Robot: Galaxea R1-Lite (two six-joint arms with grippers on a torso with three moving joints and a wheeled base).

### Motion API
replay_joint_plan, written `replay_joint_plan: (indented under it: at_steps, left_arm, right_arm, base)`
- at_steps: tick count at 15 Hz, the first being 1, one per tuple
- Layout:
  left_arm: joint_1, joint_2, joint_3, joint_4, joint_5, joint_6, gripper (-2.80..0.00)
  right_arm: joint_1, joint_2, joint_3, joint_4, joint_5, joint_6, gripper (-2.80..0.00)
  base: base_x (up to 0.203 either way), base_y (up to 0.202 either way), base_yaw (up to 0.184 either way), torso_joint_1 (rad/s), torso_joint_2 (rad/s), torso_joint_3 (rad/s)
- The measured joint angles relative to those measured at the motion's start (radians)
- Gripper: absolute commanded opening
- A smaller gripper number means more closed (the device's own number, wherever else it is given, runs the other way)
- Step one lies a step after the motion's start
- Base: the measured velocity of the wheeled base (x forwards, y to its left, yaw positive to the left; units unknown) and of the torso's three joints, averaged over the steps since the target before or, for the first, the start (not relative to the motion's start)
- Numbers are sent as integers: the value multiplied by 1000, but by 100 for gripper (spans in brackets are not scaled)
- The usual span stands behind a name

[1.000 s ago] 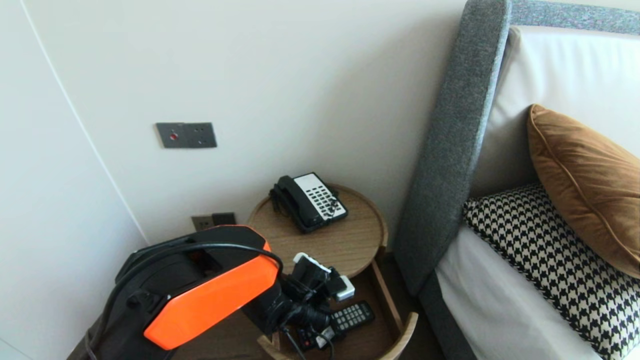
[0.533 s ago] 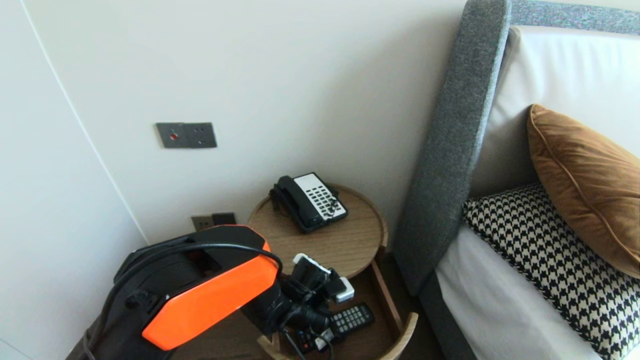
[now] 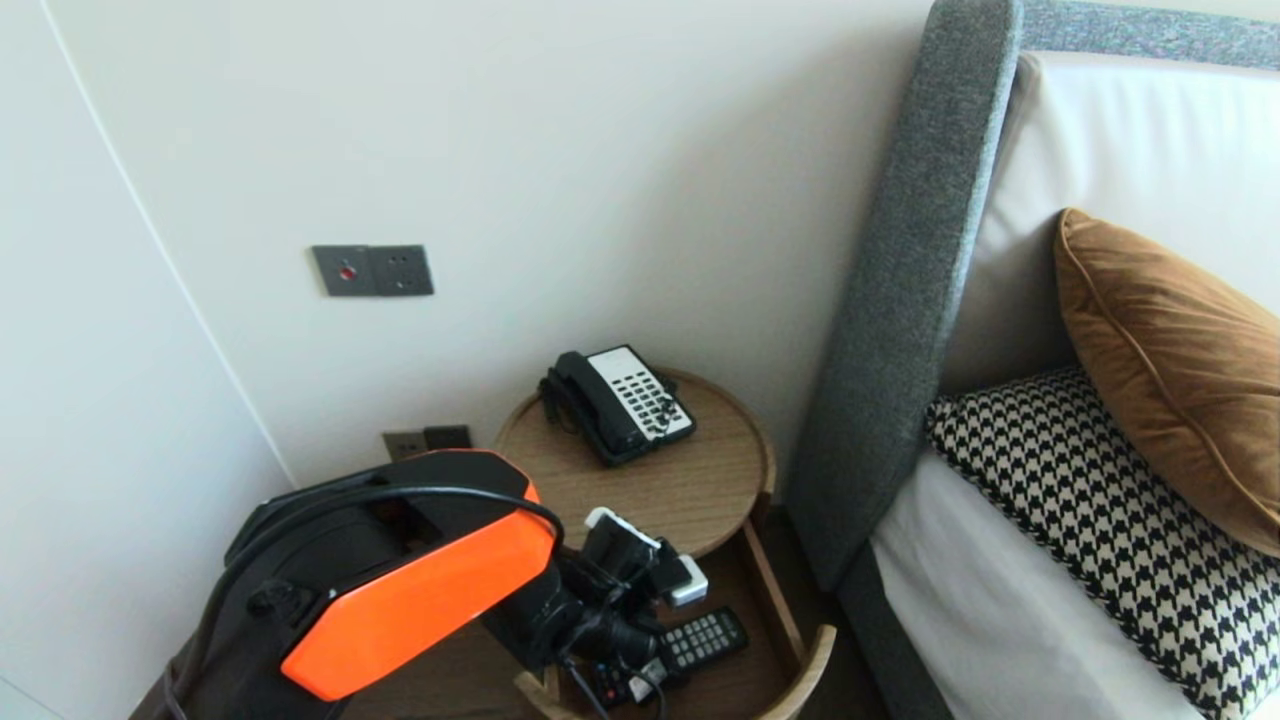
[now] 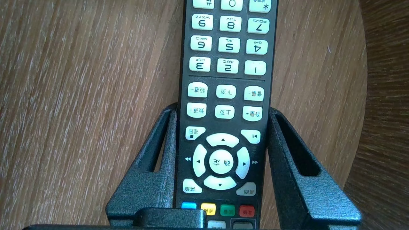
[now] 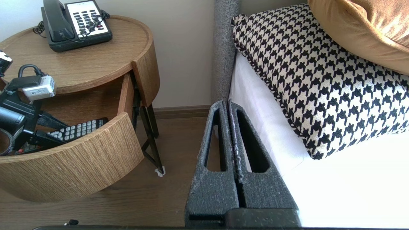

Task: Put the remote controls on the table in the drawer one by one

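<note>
- Left gripper (image 4: pixel 222 110): down inside the open drawer (image 5: pixel 80 159) of the round bedside table (image 3: pixel 690 480), at the lower centre of the head view. Its two fingers stand open along the long sides of a black remote control (image 4: pixel 225 80), near the middle of its length. This is judged not yet a grasp on the remote control.
- Remote control: inside the drawer, keypad up, with its number keys at the end away from the wrist. Wooden drawer floor shows on either side of it.
- Right gripper (image 5: pixel 227 103): fingers clenched flat together on nothing, hanging over the floor beside the mattress edge. It is idle.
- Progress, as judged: the drawer stands pulled out and the remote control is not yet seized. It has not cleared the drawer's curved front wall.
- Table top: it carries a corded telephone (image 3: pixel 620 400) on the side nearest the wall.
- Surroundings: grey headboard (image 3: pixel 900 300), houndstooth pillow (image 3: pixel 1080 520) and brown cushion (image 3: pixel 1170 370) at the right of the head view. A switch plate (image 3: pixel 372 270) sits on the wall at the left.
- Obstructed in the head view: the orange-covered left arm (image 3: pixel 420 590) hides the fingers and the near half of the remote control. The lower frame edge cuts off the drawer front, and the right arm does not appear at all.
- Cut off in the left wrist view: both ends of the remote control run out of the frame.
</note>
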Motion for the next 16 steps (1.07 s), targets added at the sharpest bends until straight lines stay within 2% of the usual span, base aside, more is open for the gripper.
replay_joint_plan:
  at_steps: [7,16]
  left_arm:
    - [-2,-2,5,-6,0,-2,0]
    - [-14,-125,129,-37,11,-19,0]
  right_arm:
    - [0,0,0,0,0,0,-280]
    - [0,0,0,0,0,0,-280]
  base:
    - [0,0,0,0,0,0]
    - [0,0,0,0,0,0]
